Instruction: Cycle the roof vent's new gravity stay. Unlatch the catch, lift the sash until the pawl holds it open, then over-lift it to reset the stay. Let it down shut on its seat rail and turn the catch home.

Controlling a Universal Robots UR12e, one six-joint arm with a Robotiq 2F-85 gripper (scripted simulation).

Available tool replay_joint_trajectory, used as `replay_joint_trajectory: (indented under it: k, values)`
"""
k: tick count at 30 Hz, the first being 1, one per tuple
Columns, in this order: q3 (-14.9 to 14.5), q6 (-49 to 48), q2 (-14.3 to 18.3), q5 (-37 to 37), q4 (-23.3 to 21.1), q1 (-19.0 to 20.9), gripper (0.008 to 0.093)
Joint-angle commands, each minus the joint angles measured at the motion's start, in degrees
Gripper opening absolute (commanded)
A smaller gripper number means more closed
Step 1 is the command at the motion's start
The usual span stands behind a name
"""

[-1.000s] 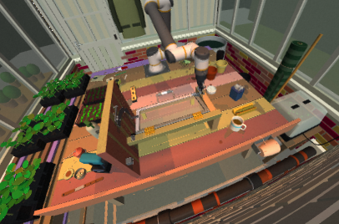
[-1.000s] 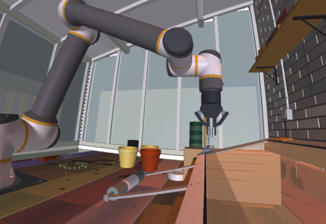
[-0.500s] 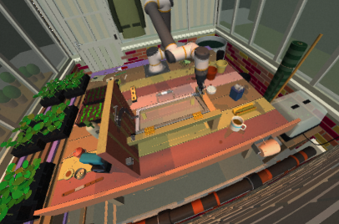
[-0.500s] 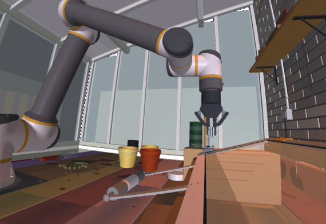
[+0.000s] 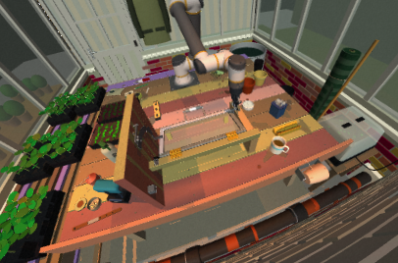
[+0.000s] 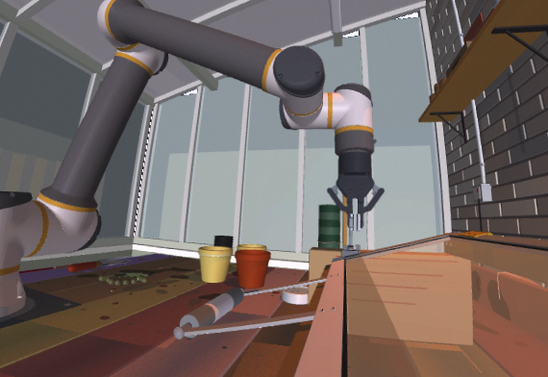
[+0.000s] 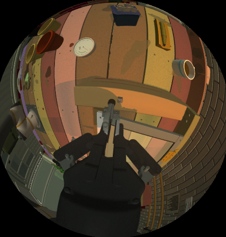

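My gripper stands just above the small metal catch at the corner of the glazed sash. The sash lies flat in its wooden frame on the bench. From the wrist camera my gripper is closed with the catch's lever between its fingertips. The lever's dark knob sticks out past them. The stay and pawl are hidden from me.
Behind the sash, yellow and red pots stand on the bench. A dial gauge, a mug and a yellow-orange tray lie to the right. A tall wooden upright flanks the frame's left side. A rod tool lies nearby.
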Motion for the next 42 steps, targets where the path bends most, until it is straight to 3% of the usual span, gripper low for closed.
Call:
replay_joint_trajectory:
  k: [1, 18, 42]
  values:
    - [-0.05, 0.02, -0.04, 0.0, -0.02, 0.0, 0.014]
    - [-0.05, 0.02, -0.04, 0.0, -0.02, 0.0, 0.048]
    - [-0.63, 0.02, -0.45, 0.0, 0.95, 0.0, 0.048]
